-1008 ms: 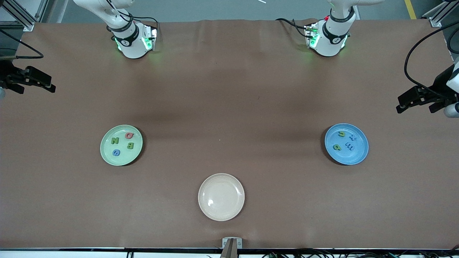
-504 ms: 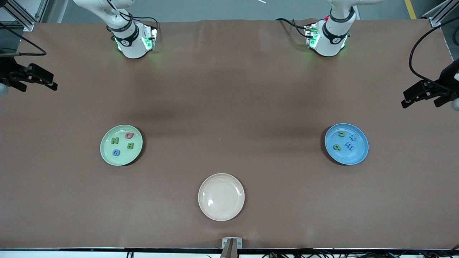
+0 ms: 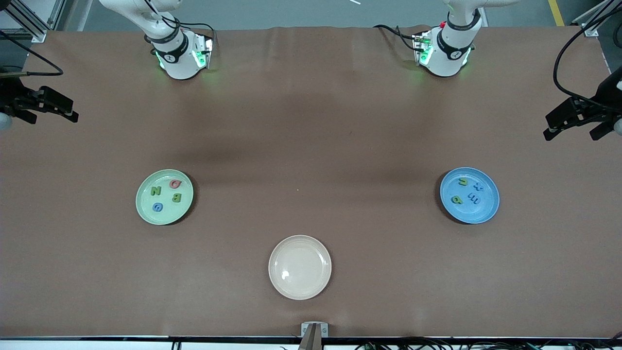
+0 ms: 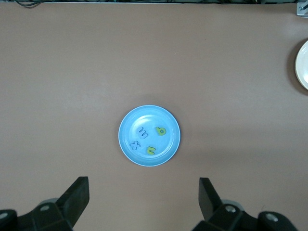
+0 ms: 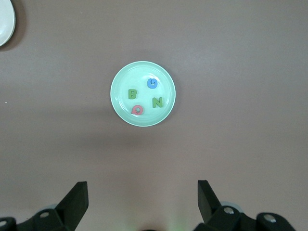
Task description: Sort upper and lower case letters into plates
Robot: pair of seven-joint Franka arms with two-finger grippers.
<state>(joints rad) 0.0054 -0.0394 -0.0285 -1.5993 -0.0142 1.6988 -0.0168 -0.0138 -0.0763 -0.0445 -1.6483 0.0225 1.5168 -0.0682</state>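
The pale green plate (image 3: 167, 217) lies toward the right arm's end and holds a red Q (image 3: 175, 183), a green N (image 3: 155, 191), a green B (image 3: 176, 197) and a blue G (image 3: 157, 207). The sky blue plate (image 3: 480, 212) lies toward the left arm's end and holds several lower case letters (image 3: 472, 197). My left gripper (image 3: 571, 132) is open and empty, high over the table's edge at its own end. My right gripper (image 3: 53, 118) is open and empty, high over its own end. The left wrist view shows the blue plate (image 4: 168, 126) below the left gripper (image 4: 143, 185). The right wrist view shows the green plate (image 5: 126, 77) below the right gripper (image 5: 142, 187).
An empty cream-beige plate (image 3: 300, 287) lies mid-table, nearer to the front camera than both other plates. It shows at the edge of the left wrist view (image 4: 303, 65) and of the right wrist view (image 5: 5, 21). The arms' bases (image 3: 182, 56) stand along the table's edge farthest from the front camera.
The left gripper has drawn back a little toward the bases' side of the table. The right gripper has shifted only slightly. The plates and letters have not moved.
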